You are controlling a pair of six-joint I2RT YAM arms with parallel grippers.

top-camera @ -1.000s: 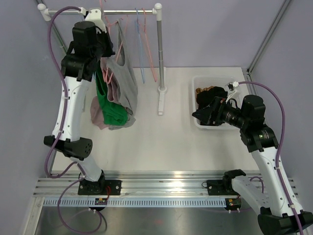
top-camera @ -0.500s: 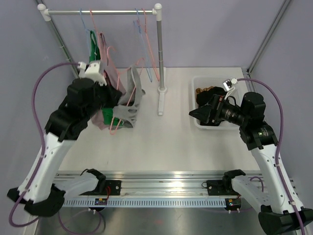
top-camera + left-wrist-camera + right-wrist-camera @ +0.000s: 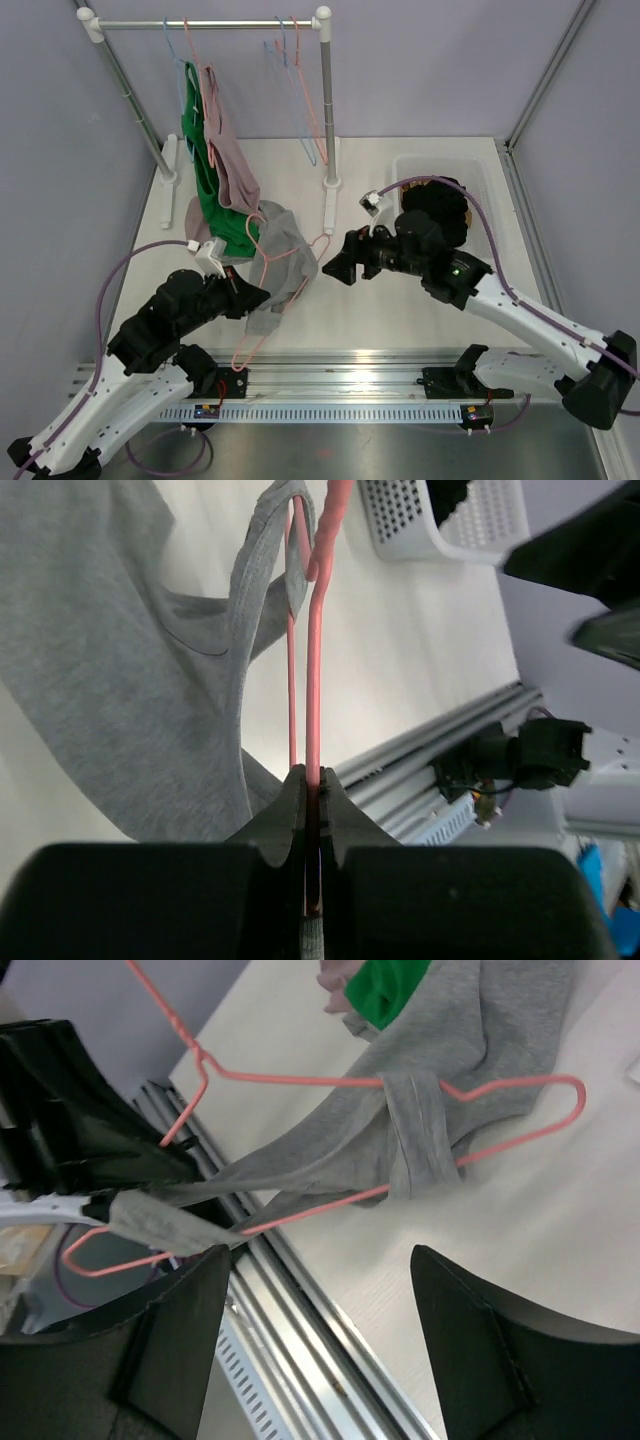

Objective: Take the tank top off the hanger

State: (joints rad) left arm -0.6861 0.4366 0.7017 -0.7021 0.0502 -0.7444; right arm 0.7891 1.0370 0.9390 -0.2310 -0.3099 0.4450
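Both arms have shifted since half a second ago: the left arm has pulled back toward the near edge, carrying the hanger [image 3: 278,268] and top [image 3: 277,250] down off the rail onto the table [image 3: 400,310], and the right arm has swung left from the bin to the table's middle.

Nearest, the left gripper [image 3: 258,298] sits low at the near left. In its wrist view the fingers [image 3: 290,805] are pressed tight together on the pink hanger's wire [image 3: 314,670], with grey cloth hanging beyond them. The hanger stretches from that grip toward the far right, its hook end curling near the green shirt at the back.

The grey top lies partly on the table and partly draped over the hanger; one strap [image 3: 417,1130] is looped round the wire in the right wrist view. Its far edge touches the green shirt [image 3: 205,190].

The right gripper [image 3: 333,268] hovers just right of the hanger's right tip, jaws spread wide and holding nothing, not touching wire or cloth.

Farther back, the green shirt and a mauve garment [image 3: 225,150] hang from the rack [image 3: 323,100], with bare blue and pink hangers [image 3: 300,90] beside them. The white bin [image 3: 470,180] sits at the far right, dark items inside.
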